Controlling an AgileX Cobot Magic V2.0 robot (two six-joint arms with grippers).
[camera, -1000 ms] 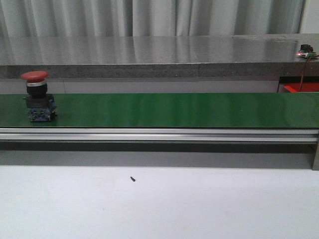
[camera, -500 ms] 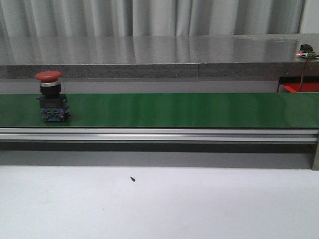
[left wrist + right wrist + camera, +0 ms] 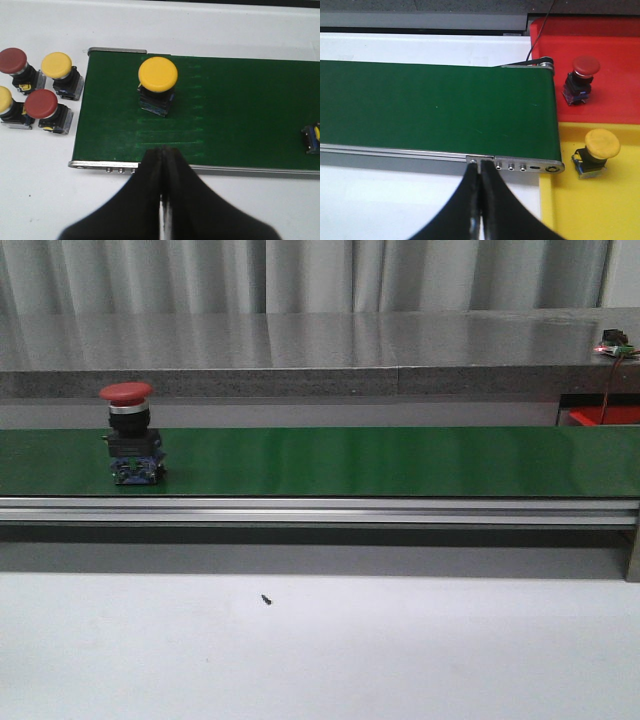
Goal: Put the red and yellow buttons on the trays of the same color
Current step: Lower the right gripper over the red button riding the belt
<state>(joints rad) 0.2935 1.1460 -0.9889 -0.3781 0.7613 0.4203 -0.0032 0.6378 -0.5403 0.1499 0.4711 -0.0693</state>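
A red button [image 3: 128, 430] stands upright on the green belt [image 3: 380, 460] at the left. The left wrist view shows a yellow button [image 3: 157, 75] upright on the belt [image 3: 240, 110], just beyond my left gripper [image 3: 164, 150], which is shut and empty over the belt's near rail. Only the base of another button [image 3: 312, 139] shows at the frame edge. My right gripper [image 3: 480, 162] is shut and empty at the belt's end rail. Beside that end, a red button [image 3: 582, 75] sits on the red tray [image 3: 615, 45] and a yellow button [image 3: 597, 150] on the yellow tray [image 3: 600, 210].
Off the belt's start, two red buttons [image 3: 12, 60] [image 3: 41, 103] and two yellow buttons [image 3: 56, 65] [image 3: 4, 99] stand grouped on the white table. A grey counter [image 3: 300, 350] runs behind the belt. A small dark screw [image 3: 266, 599] lies on the white tabletop.
The red button has travelled to the right along the belt in the front view. Neither gripper appears in that view.
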